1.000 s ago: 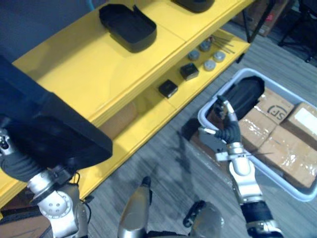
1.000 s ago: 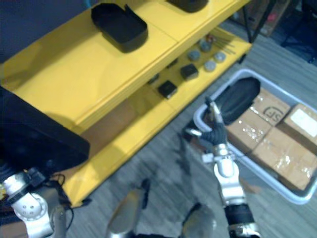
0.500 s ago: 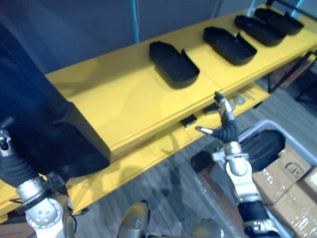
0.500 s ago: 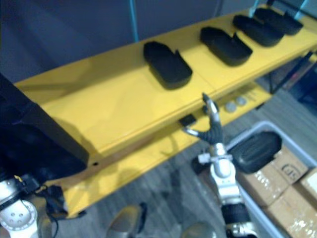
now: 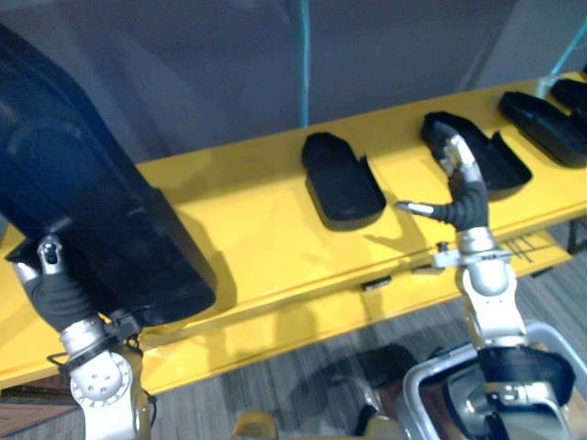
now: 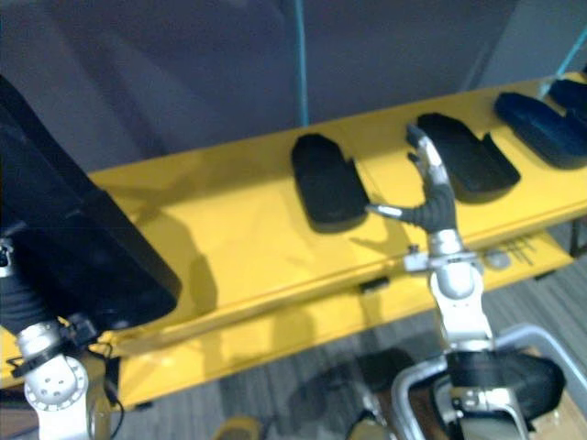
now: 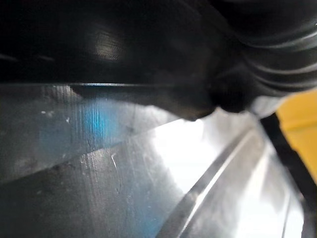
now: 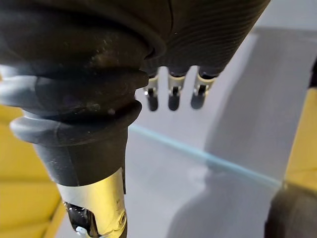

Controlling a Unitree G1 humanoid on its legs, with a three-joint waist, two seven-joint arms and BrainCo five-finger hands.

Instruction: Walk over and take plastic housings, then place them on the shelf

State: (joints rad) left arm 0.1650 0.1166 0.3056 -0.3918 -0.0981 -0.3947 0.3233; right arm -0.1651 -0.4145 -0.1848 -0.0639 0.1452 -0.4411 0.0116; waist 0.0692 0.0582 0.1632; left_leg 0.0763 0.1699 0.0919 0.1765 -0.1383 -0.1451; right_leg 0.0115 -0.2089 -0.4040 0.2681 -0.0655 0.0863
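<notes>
A large black plastic housing (image 5: 92,211) is held up at the left end of the yellow shelf (image 5: 248,234); its glossy face (image 7: 124,178) shows in the left wrist view. My left hand (image 5: 53,291) grips its lower edge: the thumb lies on the edge and the fingers are hidden behind it. Four similar black housings lie on the top board, one in the middle (image 5: 341,179), one to its right (image 5: 481,151) and two at the far right (image 5: 548,121). My right hand (image 5: 463,188) is raised in front of the board, open and empty, fingers (image 8: 171,96) straight.
A dark wall with a blue strip (image 5: 303,55) stands behind the shelf. Below the top board runs a lower yellow board (image 5: 275,335) with small parts (image 6: 500,259). A grey bin's rim (image 5: 426,376) holding another black housing (image 6: 518,380) sits on the floor at lower right.
The camera has swung up, so the shelf top now lies across the middle and the bin sits at the bottom corner. My right hand has risen from over the bin to shelf height.
</notes>
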